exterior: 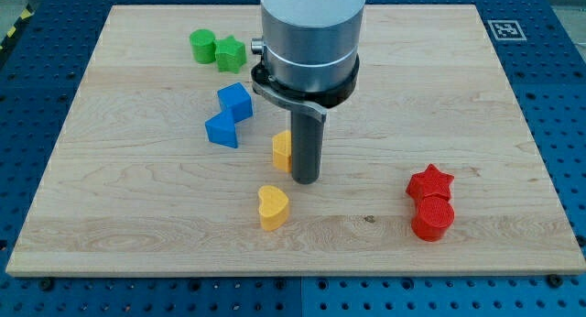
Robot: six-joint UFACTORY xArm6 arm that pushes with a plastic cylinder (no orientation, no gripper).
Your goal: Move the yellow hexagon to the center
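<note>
filling most of the scene, the wooden board (513, 125) lies flat on a blue perforated table (558, 42), with a small black-and-white marker tag (505, 29) at its far right corner. the arm's grey cylindrical body (309, 33) comes down from the far edge over the board's middle and ends in a dark rod; its tip (305, 181) rests on the board near the centre. the arm carries no gripper, so nothing opens or closes. just left of the rod, touching or nearly touching it, sits the yellow hexagon (282, 151), partly hidden by the rod. nearer than that and slightly left lies the yellow heart (272, 207), apart from the tip. at the right, near side, the red star (430, 182) sits against the red cylinder (432, 218). left of the rod, 2 blue blocks touch: the blue cube (235, 101) and a blue block (222, 130) of unclear shape. at the far left, the green cylinder (202, 46) touches the green star (230, 53).
</note>
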